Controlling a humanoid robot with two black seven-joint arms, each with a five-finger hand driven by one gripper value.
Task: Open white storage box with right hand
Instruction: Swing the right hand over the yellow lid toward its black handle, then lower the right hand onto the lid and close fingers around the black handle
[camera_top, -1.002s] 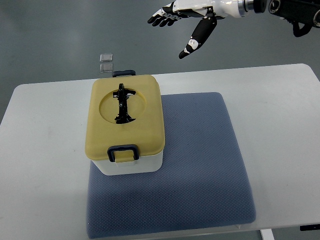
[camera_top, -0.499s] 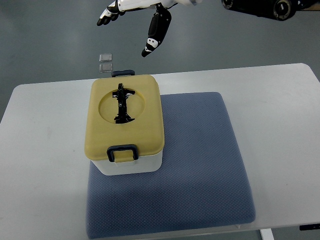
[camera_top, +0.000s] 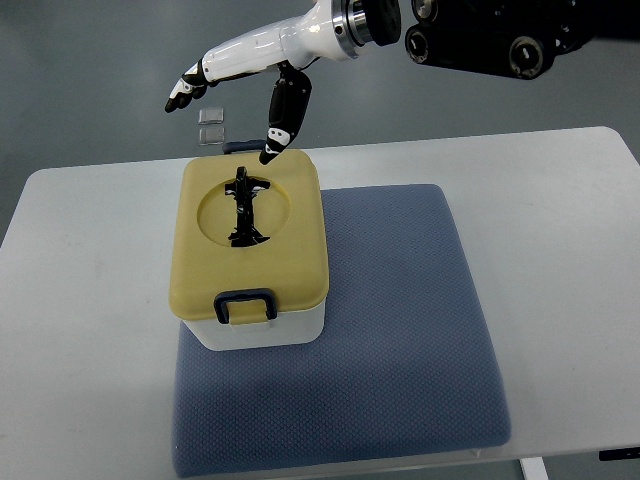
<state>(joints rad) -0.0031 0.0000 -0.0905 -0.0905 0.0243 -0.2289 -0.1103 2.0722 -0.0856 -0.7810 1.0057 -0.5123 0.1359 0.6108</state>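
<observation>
The white storage box (camera_top: 262, 332) sits on the left part of a blue mat (camera_top: 400, 330). It has a yellow lid (camera_top: 250, 240) with a black folded handle (camera_top: 244, 208) in a round recess. A dark latch (camera_top: 247, 303) shows at its near edge and another latch (camera_top: 242, 147) at its far edge. My right hand (camera_top: 225, 105) reaches in from the upper right, above the box's far edge. Its fingers are spread and hold nothing. The thumb (camera_top: 280, 118) points down toward the far latch.
The mat lies on a white table (camera_top: 560, 250). Two small clear squares (camera_top: 211, 124) lie on the grey floor beyond the table's far edge. My right forearm (camera_top: 480, 30) crosses the top of the picture.
My right hand has moved left and down, from over the floor at the upper right to just above the box's far edge. The box has not moved.
</observation>
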